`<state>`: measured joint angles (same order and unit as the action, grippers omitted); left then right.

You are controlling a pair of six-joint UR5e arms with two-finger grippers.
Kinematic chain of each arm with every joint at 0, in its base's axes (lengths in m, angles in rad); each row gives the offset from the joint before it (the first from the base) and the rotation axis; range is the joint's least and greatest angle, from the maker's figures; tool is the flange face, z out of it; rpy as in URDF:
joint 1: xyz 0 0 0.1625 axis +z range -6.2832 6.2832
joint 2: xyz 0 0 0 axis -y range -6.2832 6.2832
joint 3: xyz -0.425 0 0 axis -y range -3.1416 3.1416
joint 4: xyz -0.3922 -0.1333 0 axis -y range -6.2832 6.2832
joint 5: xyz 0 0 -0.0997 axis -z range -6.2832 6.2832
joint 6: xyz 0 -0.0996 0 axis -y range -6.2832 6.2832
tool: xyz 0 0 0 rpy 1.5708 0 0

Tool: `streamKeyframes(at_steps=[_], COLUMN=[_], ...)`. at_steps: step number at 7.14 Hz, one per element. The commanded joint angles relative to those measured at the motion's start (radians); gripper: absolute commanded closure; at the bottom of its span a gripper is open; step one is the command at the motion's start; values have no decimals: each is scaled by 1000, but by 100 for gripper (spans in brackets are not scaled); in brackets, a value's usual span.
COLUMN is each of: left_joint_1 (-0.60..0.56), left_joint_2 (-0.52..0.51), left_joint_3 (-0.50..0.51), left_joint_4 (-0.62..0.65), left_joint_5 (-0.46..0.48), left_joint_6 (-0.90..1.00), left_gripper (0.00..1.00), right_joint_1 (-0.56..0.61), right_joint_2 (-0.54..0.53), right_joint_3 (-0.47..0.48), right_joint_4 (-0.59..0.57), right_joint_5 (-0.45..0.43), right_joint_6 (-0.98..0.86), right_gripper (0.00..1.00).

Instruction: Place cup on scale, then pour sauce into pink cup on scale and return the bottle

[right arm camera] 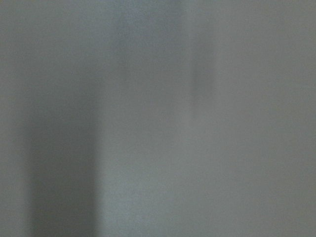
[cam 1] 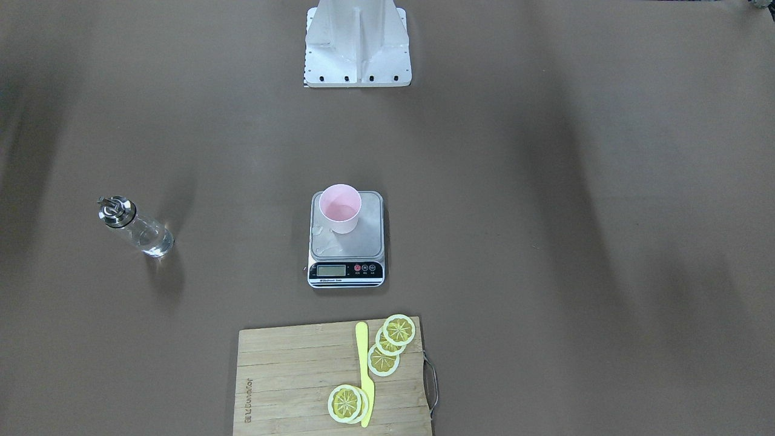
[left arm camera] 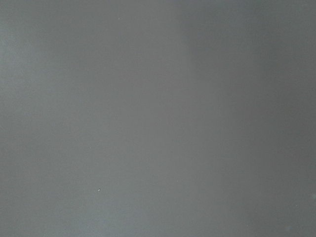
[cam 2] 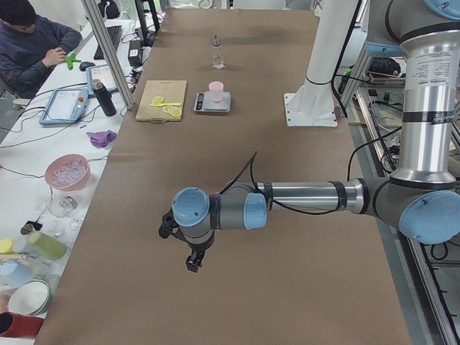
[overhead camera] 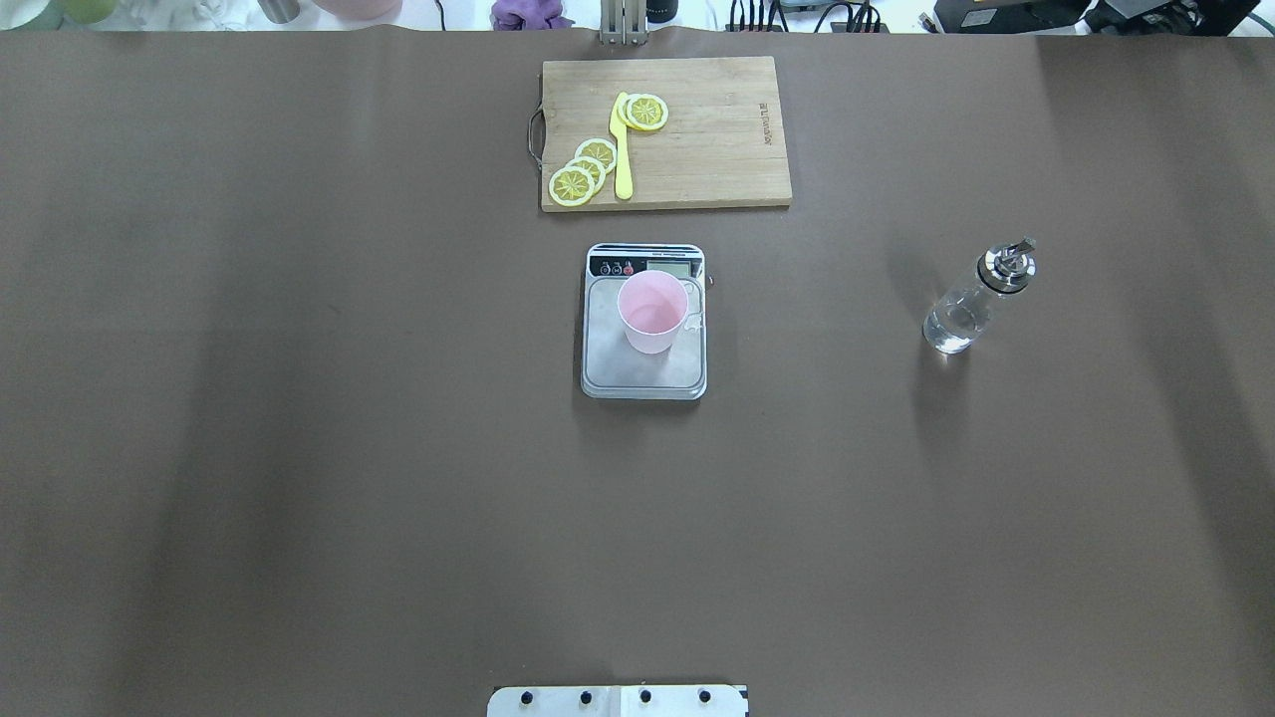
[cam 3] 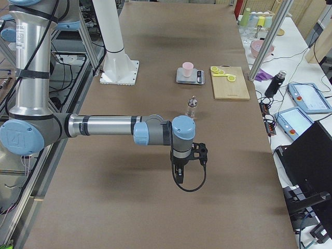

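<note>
The pale pink cup (overhead camera: 652, 312) stands upright on the steel platform of the scale (overhead camera: 643, 373) at the table's middle; it also shows in the front view (cam 1: 340, 208). A little clear liquid lies in the cup and some is spilled on the scale (cam 1: 330, 242). The glass bottle (overhead camera: 976, 299) with its metal pourer stands upright on the table, apart from the scale; it also shows in the front view (cam 1: 134, 227). The left gripper (cam 2: 192, 262) and right gripper (cam 3: 179, 176) show only in the side views, far from these things; I cannot tell whether they are open or shut.
A wooden cutting board (overhead camera: 717, 139) with lemon slices (overhead camera: 583, 171) and a yellow knife (overhead camera: 622, 149) lies beyond the scale. The robot's base plate (cam 1: 357, 54) sits at the table's near edge. Both wrist views show only bare brown table.
</note>
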<state>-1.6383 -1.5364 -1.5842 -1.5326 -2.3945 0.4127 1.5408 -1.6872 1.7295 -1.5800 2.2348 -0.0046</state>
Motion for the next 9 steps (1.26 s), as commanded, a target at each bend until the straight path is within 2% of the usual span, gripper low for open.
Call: streamKeyframes(at_steps=[1, 9], left_joint_1=[2, 6], left_joint_2=[1, 2], left_joint_3=[3, 38], left_joint_4=[0, -9], left_joint_5=[0, 0], left_joint_6=[0, 0], left_gripper=[1, 1], right_joint_1=[-1, 1], right_joint_2=[-12, -22], right_joint_3=[5, 21], right_joint_4=[0, 0], right_joint_5=[-1, 0], right_joint_6=[0, 6], right_gripper=[0, 0])
